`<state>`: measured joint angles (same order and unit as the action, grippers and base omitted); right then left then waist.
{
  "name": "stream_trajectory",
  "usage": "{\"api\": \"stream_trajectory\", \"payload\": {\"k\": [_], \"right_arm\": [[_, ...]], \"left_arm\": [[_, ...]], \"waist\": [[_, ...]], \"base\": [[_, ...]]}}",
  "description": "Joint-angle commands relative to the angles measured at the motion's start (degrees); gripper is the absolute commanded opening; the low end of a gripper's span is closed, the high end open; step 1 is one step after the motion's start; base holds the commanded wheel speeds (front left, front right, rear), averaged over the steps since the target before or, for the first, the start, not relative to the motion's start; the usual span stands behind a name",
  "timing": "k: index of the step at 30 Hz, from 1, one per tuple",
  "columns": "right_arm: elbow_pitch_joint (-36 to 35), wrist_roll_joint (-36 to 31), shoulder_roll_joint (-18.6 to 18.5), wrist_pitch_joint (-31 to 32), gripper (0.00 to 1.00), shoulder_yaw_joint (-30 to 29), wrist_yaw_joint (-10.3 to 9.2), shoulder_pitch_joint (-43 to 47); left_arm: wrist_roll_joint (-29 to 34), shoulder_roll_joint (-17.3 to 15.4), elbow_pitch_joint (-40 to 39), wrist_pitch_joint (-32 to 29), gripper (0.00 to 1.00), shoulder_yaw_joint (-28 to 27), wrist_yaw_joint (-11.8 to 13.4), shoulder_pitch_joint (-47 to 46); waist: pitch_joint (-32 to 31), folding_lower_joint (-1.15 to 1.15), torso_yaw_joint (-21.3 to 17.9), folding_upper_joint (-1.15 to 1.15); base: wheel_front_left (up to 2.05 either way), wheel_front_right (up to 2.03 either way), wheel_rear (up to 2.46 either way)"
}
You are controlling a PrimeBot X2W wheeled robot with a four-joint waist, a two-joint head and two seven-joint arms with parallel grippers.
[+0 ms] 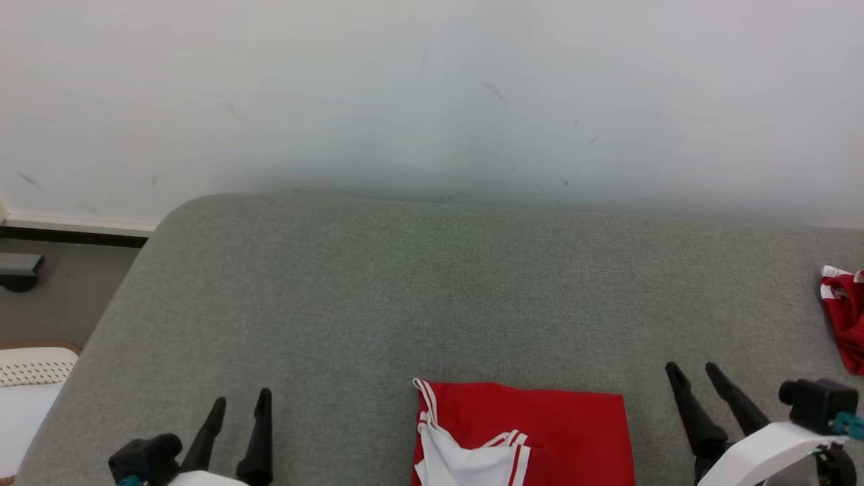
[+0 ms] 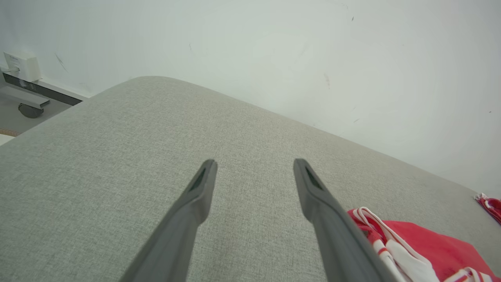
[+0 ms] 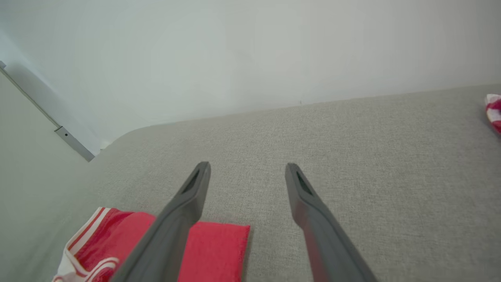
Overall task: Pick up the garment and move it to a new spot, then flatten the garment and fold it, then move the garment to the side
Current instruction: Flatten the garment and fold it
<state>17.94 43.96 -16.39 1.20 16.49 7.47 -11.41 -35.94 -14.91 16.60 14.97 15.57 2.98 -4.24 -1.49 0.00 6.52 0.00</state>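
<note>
The white wall (image 1: 432, 88) took up the upper part of your head view, scuffed with a few dark marks. Below it lay the grey fabric cushion (image 1: 378, 283), its far left corner rounded and its right side running off the frame. The red garment (image 1: 567, 425), trimmed in white stripes, lay folded into a neat rectangle at the cushion's near edge, a little right of centre, with a white inner layer showing at its left side. It sat between your two grippers and touched neither. A second red-and-white garment (image 1: 847, 317) lay crumpled at the far right, well apart from the folded one.

Your left gripper (image 1: 241, 398) stood at the lower left, its fingers apart and holding nothing. Your right gripper (image 1: 692, 369) stood at the lower right, fingers likewise spread and empty, near the folded garment's right edge.

The left wrist view added a white box (image 2: 21, 64) on the wall and a caster wheel (image 2: 30, 111) on the floor past the cushion's corner. It caught the striped end of the folded garment and much of its plain red part.

The right wrist view gave you the garment's plain red corner, partly behind one finger, and a thin metal strip (image 3: 72, 143) slanting down at its left.
</note>
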Motion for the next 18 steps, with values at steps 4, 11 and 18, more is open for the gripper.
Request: {"api": "stream_trajectory", "payload": {"k": [4,11,18], "right_arm": [[2.18,-4.39,3.77,-2.87,0.00,0.15,0.02,3.23],[3.48,-7.95,4.87,-3.62,0.00,6.77,0.02,4.16],[8.80,-8.11,7.90,-2.99,0.00,10.61,0.02,1.55]], "left_arm": [[0.99,0.26,-0.34,0.20,1.00,-0.73,-0.32,0.73],[1.54,0.34,0.37,0.22,1.00,-0.95,-0.95,0.44],[1.79,0.88,0.62,0.18,1.00,-1.11,-1.16,-0.12]], "waist": [[0.22,0.00,-0.07,0.00],[-0.01,0.00,1.07,0.00],[-0.03,0.00,2.67,0.00]], "base": [[0.00,0.00,0.00],[0.00,0.00,0.00],[0.00,0.00,0.00]]}}
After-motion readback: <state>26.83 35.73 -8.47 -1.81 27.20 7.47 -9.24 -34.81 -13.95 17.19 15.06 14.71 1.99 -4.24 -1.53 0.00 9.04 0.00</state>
